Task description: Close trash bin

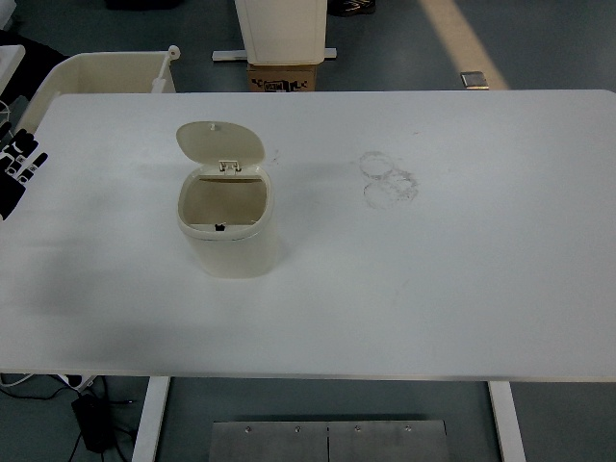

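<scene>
The trash bin (227, 229) stands left of the table's (462, 289) middle with its lid (220, 142) raised upright at the back, at about 3 o'clock from the left hand (17, 171), which waits, fingers relaxed and holding nothing, at the left edge.

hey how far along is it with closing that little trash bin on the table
Nothing is done yet: the cream trash bin stands with its lid flipped up at the back, the opening exposed. The left hand sits at the table's left edge, well clear of the bin. Reaching over and pushing the lid down remains.
</scene>
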### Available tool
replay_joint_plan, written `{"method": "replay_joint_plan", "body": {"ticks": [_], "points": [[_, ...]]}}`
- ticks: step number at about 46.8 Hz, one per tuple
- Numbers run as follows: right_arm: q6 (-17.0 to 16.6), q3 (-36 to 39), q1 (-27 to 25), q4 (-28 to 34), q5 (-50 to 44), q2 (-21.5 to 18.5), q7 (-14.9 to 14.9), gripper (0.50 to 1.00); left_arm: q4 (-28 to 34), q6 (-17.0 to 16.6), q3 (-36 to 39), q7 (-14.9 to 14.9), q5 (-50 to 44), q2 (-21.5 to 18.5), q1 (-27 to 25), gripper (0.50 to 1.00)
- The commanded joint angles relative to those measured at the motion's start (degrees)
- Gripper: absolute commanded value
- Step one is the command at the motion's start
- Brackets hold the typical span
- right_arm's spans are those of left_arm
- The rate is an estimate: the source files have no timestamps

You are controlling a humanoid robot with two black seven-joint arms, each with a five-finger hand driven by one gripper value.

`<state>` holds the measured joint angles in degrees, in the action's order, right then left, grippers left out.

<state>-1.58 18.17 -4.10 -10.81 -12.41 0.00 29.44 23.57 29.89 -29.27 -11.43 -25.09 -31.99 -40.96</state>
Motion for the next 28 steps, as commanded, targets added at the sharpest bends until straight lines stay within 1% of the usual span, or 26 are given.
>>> {"method": "replay_joint_plan", "body": {"ticks": [1,5,10,28], "points": [[0.0,-0.1,0.0,0.0,0.0,0.0,0.0,0.991,0.1,0.4,-0.1,0.0,0.0,0.0,0.1,1.0],[0.0,0.0,0.0,0.0,0.0,0.0,0.0,0.991,0.1,0.8,-0.1,0.0,0.0,0.0,0.1,1.0],[0.0,-0.1,0.0,0.1,0.0,0.0,0.0,0.991,0.0,2.1,-0.1,-0.1,0.0,-0.1,0.1,1.0],[0.0,0.0,0.0,0.1,0.0,0.0,0.0,0.991,-0.1,2.4,-0.3,-0.1,0.0,-0.1,0.7,1.0]]}}
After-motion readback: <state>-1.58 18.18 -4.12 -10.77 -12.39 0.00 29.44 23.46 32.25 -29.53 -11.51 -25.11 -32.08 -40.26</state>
